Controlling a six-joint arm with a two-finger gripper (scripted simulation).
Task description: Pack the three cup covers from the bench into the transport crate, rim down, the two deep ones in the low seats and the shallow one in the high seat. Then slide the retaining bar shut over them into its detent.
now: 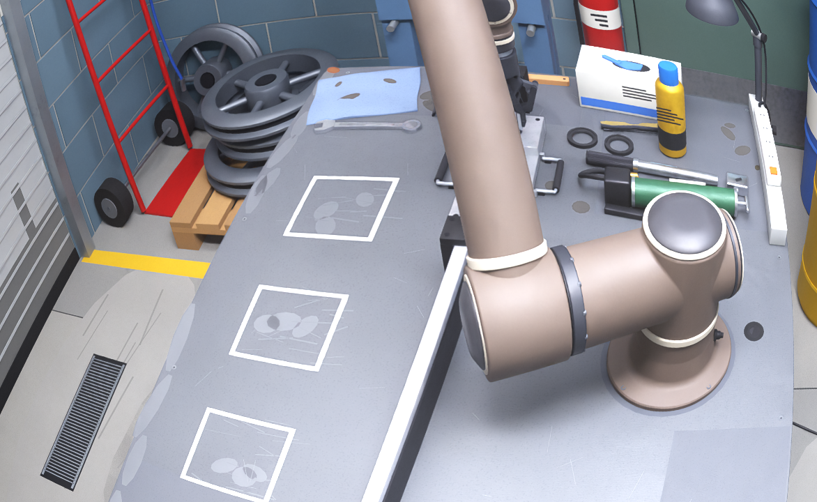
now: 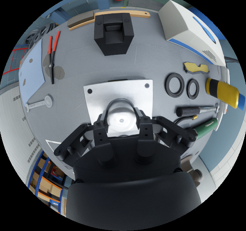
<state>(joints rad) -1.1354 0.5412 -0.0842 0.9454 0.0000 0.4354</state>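
At the far middle of the bench stands the metal transport crate [image 1: 539, 147], mostly hidden behind my arm in the side camera; in the wrist camera its top shows as a bright plate [image 2: 119, 95]. I grip a round silver cup covers piece [image 2: 121, 117] in my gripper [image 2: 121, 122], right over that plate. I cannot tell which seat it is in or whether it rests there. The three white-outlined squares [image 1: 341, 208] on the near bench are empty. A black block [image 2: 114, 34] sits beyond the crate. The other covers are not visible.
The raised white-edged retaining bar runs along the bench beside my arm's base [image 1: 670, 368]. Right of the crate lie two black rings [image 1: 600, 141], a green grease gun [image 1: 674, 190], a yellow bottle [image 1: 671, 109] and a white box [image 1: 617, 78]; a wrench [image 1: 368, 125] and blue cloth lie left.
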